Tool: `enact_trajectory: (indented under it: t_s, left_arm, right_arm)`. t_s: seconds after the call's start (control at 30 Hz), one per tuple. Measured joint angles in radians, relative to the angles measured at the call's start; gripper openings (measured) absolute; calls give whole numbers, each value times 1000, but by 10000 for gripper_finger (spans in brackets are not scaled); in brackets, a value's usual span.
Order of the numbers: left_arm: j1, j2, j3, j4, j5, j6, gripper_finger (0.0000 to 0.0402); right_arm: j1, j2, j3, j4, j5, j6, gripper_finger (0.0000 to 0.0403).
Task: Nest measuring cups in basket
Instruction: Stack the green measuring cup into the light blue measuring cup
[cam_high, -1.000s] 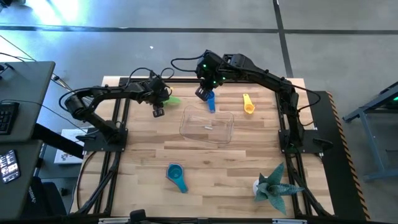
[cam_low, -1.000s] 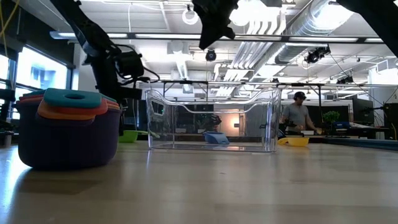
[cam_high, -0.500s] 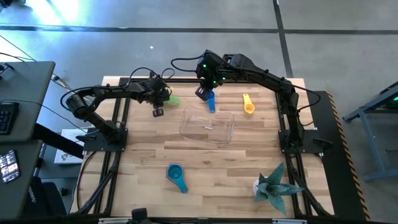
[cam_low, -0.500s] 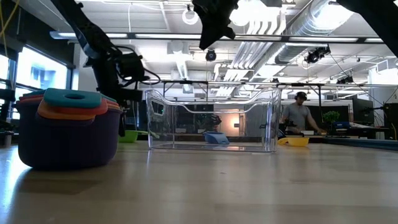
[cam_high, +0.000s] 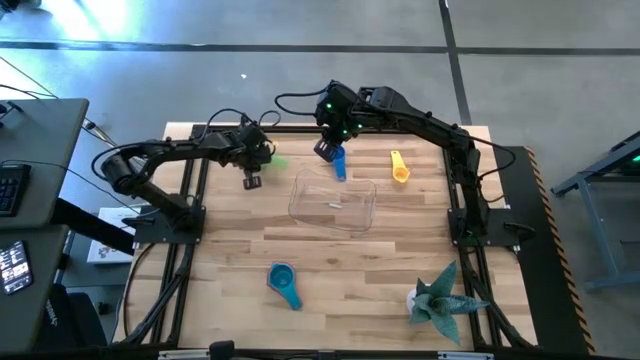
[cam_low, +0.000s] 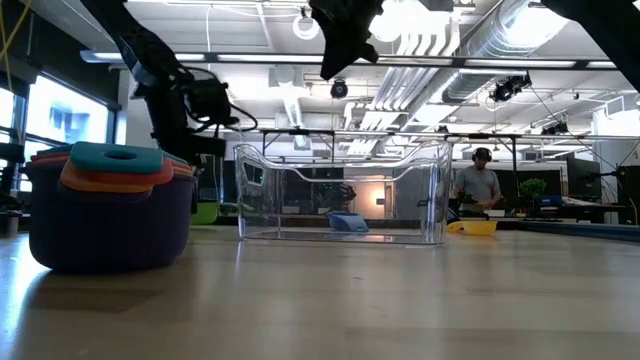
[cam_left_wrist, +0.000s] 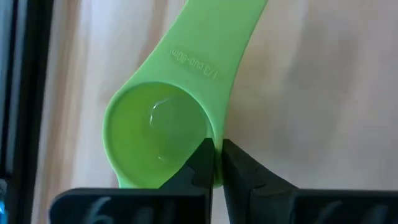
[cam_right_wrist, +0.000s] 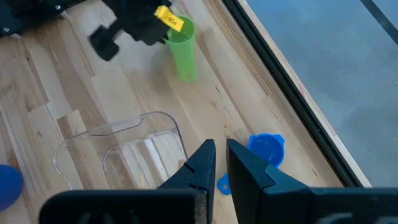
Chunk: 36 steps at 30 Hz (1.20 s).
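A green measuring cup (cam_left_wrist: 158, 134) lies at the table's far left, and my left gripper (cam_high: 264, 154) is shut on it. A blue cup (cam_high: 338, 166) lies just beyond the far edge of the clear basket (cam_high: 371, 206). My right gripper (cam_high: 327, 151) hangs above the blue cup, shut and empty; the cup also shows in the right wrist view (cam_right_wrist: 266, 149). A yellow cup (cam_high: 399, 167) lies to the right of the blue one. A stack of nested cups, teal on top (cam_high: 283, 281), stands near the front edge. My left gripper pinches the rim of the green cup's bowl (cam_left_wrist: 216, 177) next to where the handle joins. One finger (cam_left_wrist: 198, 163) is inside the bowl and the other (cam_left_wrist: 239, 168) outside. The fingers come from above. I cannot tell whether the cup is clear of the table.
A spiky teal-grey potted plant (cam_high: 440, 298) stands at the front right corner. The basket (cam_low: 430, 190) holds no cup. Bare wood lies between the basket and the cup stack (cam_low: 105, 205). A person (cam_low: 480, 185) is in the room behind the table.
My left gripper has shifted a little over the green cup, which now shows less in the high view. My right gripper has kept still.
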<state>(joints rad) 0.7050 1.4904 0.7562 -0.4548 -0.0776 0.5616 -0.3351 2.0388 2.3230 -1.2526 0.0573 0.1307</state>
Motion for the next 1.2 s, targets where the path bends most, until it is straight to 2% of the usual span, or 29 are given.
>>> enact_trajectory:
  t_s: [0.3, 0.57, 0.73, 0.97, 1.2]
  left_arm:
    - [-129, -176, 100, -237, -7, -94, 4]
    - [-375, -357, 142, -403, -6, -194, 4]
    - [-553, -404, 142, -418, -7, -282, 4]
    - [-774, -384, 142, -405, -7, -343, 4]
    - [-943, -357, 143, -293, -7, -400, 6]
  right_arm:
    - [0, 0, 0, -2, 1, 0, 31]
    - [-17, 0, 0, -44, 19, 6, 31]
    - [-26, 0, 0, -53, 19, 64, 31]
    - [-25, 0, 0, -53, 47, 199, 31]
    - [-25, 0, 0, -53, 47, 336, 31]
